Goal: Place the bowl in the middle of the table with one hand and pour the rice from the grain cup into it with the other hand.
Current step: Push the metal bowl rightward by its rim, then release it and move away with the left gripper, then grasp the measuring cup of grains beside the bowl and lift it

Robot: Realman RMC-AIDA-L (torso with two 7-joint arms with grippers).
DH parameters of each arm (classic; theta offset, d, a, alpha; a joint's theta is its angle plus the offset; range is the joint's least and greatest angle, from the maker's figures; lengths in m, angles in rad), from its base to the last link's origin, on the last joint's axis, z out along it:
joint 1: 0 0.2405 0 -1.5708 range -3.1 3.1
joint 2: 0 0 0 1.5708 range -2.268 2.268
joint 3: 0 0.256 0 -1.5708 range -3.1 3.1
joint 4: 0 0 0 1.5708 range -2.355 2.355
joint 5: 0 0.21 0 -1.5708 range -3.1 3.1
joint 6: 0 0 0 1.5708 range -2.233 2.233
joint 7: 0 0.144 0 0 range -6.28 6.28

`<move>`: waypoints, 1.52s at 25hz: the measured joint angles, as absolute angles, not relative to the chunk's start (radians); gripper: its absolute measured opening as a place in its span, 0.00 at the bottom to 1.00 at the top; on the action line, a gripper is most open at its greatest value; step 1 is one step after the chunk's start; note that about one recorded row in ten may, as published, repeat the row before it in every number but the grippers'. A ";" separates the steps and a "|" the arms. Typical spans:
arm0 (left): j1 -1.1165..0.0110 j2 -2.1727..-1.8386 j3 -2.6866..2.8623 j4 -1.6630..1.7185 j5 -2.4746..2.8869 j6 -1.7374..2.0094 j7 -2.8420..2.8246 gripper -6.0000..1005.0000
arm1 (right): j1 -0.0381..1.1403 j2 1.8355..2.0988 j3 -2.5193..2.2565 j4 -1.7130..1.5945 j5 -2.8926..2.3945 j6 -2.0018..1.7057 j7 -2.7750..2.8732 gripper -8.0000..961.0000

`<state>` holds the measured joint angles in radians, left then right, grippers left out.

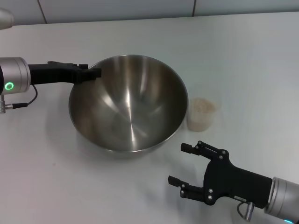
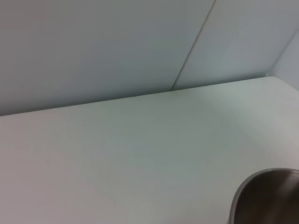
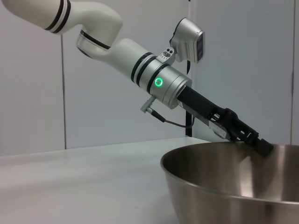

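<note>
The bowl (image 1: 128, 108) sits on the table (image 1: 243, 51) roughly midway between the left and right edges, a little toward the far edge, with the left gripper (image 1: 89, 73) at its rim on the left-far side; the fingers (image 1: 95, 73) are slightly apart and opening at the rim, though whether they still touch it cannot be confirmed from the head view, and the right wrist view only shows the dark fingertip (image 3: 262, 147) meeting the rim. The grain cup (image 1: 202, 115) stands upright just beside the bowl's right side, close enough that contact cannot be ruled out, and holds the rice (image 1: 202, 105) near its brim. The right gripper (image 1: 183, 164) hovers toward the near-right corner, fingers spread, holding nothing, near the cup but apart from it. Risks, as judged: 1, any further shift of the bowl toward the right edge could nudge the cup and tip it, spilling grain on the worktop; 2, the right gripper's approach from the near side has little clearance between cup and bowl wall, so a finger could strike either; 3, a thin clear cup this full may deform or slip under a hard squeeze. Count: 1 bowl, 1 cup, 1 portion of rice, 2 grippers, 1 table.
</note>
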<state>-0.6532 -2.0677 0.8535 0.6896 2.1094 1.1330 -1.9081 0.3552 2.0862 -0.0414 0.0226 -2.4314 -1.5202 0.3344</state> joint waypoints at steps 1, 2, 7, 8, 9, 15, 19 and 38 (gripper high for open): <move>-0.653 -2.067 0.851 0.690 2.109 1.133 -1.908 0.34 | 0.355 2.086 -0.041 0.024 -2.431 -1.520 0.334 0.82; -0.652 -2.067 0.851 0.690 2.109 1.133 -1.908 0.38 | 0.355 2.086 -0.041 0.026 -2.431 -1.520 0.334 0.82; -0.652 -2.066 0.852 0.690 2.108 1.133 -1.908 0.57 | 0.356 2.086 -0.041 0.026 -2.431 -1.519 0.334 0.82; -0.652 -2.066 0.852 0.690 2.108 1.133 -1.908 0.60 | 0.356 2.086 -0.041 0.026 -2.431 -1.519 0.334 0.82; -0.652 -2.066 0.852 0.690 2.108 1.133 -1.908 0.64 | 0.356 2.086 -0.041 0.026 -2.431 -1.519 0.334 0.82; -0.652 -2.066 0.849 0.693 2.107 1.136 -1.908 0.79 | 0.356 2.086 -0.041 0.026 -2.431 -1.519 0.334 0.82; -0.639 -2.065 0.847 0.703 2.059 1.169 -1.899 0.84 | 0.356 2.086 -0.041 0.026 -2.431 -1.518 0.334 0.82; -0.261 -2.056 0.824 0.653 1.421 1.639 -1.282 0.84 | 0.366 2.085 -0.038 0.026 -2.430 -1.508 0.334 0.82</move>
<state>-0.2615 -2.0561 0.8245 0.6534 1.4213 1.6392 -1.2822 0.3658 2.0846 -0.0380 0.0260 -2.4295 -1.5077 0.3344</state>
